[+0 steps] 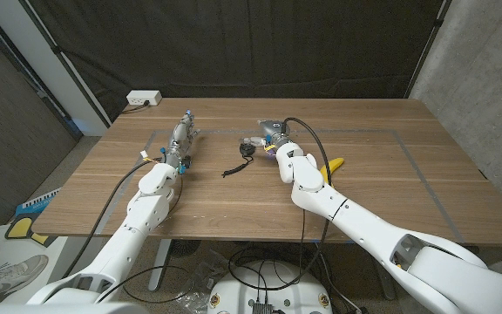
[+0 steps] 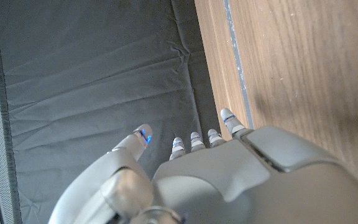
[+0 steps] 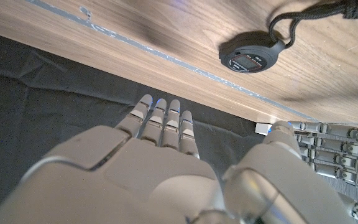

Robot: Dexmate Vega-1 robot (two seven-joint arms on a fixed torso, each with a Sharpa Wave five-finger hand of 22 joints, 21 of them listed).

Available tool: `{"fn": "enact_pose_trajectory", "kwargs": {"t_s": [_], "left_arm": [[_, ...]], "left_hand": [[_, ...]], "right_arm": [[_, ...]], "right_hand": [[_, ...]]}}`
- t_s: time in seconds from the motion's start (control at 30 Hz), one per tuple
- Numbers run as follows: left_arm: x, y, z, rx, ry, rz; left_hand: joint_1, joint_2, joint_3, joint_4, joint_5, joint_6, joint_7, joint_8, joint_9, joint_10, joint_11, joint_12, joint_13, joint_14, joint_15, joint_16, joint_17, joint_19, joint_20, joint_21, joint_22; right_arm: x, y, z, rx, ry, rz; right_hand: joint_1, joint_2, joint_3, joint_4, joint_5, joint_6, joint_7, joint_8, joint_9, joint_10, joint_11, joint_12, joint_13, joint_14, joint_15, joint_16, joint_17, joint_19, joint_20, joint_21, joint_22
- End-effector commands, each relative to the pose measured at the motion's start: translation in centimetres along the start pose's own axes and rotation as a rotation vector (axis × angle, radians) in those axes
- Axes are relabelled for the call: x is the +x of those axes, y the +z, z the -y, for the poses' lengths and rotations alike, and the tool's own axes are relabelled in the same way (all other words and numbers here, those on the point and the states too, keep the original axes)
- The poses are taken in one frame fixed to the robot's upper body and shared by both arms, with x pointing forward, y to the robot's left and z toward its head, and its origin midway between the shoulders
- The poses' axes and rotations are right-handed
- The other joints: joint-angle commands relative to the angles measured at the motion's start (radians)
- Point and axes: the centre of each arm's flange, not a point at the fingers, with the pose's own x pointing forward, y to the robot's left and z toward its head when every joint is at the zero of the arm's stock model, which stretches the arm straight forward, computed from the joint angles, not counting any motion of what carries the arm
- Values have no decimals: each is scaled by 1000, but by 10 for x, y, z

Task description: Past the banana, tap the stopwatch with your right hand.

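Black stopwatch [image 3: 249, 58], display unreadable, right hand [image 1: 268, 133] beside it

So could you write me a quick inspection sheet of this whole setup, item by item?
Surface: wooden table with a grey tape outline.
Job's things: black stopwatch with a dark cord, lying between the hands; banana beside the right forearm, partly hidden.
Clutter: nothing seen.
Hands: left hand holds nothing, fingers extended; right hand holds nothing, just beyond the stopwatch, not touching it.
Cables: black cable looping over the right arm; more under the table.
Surroundings: dark curtain behind; white power strip at the far left corner; shoes on the floor.
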Motion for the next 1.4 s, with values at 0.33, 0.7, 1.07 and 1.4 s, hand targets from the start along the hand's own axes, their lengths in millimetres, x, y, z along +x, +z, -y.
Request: {"fn": "enact_pose_trajectory", "kwargs": {"t_s": [0.33, 0.7, 1.07, 1.4], "left_arm": [[-3, 3, -3, -4, 20, -6], [-3, 5, -4, 1, 18, -6], [0, 6, -2, 7, 12, -7], [1, 5, -4, 6, 17, -12]], "left_hand": [[-80, -36, -59, 10, -4, -4, 17, -5, 1, -2, 4, -6, 1, -11, -10, 3, 0, -56, -3, 1, 5], [-96, -45, -73, 8, -2, -6, 18, -5, 1, -3, 3, -6, 1, -11, -12, 2, -1, -55, -3, 0, 4], [-111, -50, -83, 7, 2, -8, 17, -5, 0, -5, 1, -7, 1, -14, -14, 1, -2, -55, -3, -1, 3], [-120, -51, -90, 6, 5, -9, 17, -5, 0, -8, 3, -8, 1, -15, -13, 0, -3, -55, -2, -2, 3]], "right_arm": [[9, 9, -19, -44, 83, -14], [13, 11, -26, -68, 96, -9], [18, 11, -31, -96, 91, -7], [23, 11, -41, -138, 83, -6]], "right_hand": [[7, -3, -4, 6, 8, -5, 5, -4, 4, -5, 8, -4, 6, -7, 1, -3, 4, -3, 8, -4, 2], [14, -4, -10, 7, 16, 38, -10, 10, 5, 35, -3, 11, 9, 27, -18, 10, 7, 6, 9, -1, 3], [49, 11, -1, -2, 26, 73, -32, 20, 6, 73, -24, 24, 10, 49, -37, 14, 7, 28, 4, 6, 3], [73, 18, 5, -8, 31, 94, -46, 26, 7, 95, -29, 31, 11, 69, -50, 18, 6, 39, 1, 9, 3]]}}
